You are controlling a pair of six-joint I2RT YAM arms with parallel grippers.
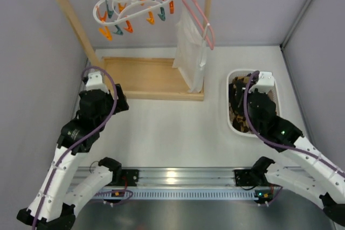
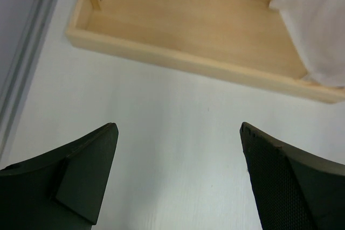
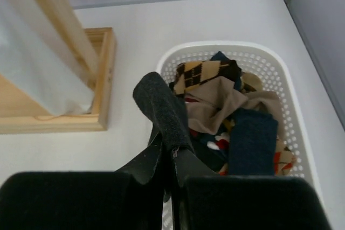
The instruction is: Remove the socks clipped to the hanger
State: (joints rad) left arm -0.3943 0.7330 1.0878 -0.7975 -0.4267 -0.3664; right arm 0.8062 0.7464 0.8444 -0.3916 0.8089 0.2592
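The white oval clip hanger hangs on the wooden rail with orange and teal clothespins; no sock shows on it. Several socks, argyle, tan and dark blue, lie piled in the white basket. My right gripper is shut on a dark grey-black sock that sticks up past the fingertips, over the basket's left rim. In the top view the right gripper is above the basket. My left gripper is open and empty over the white table, near the rack's wooden base.
A white garment hangs on a pink wire hanger at the rail's right end. The wooden rack's tray base and slanted post stand at the back. Grey walls close both sides.
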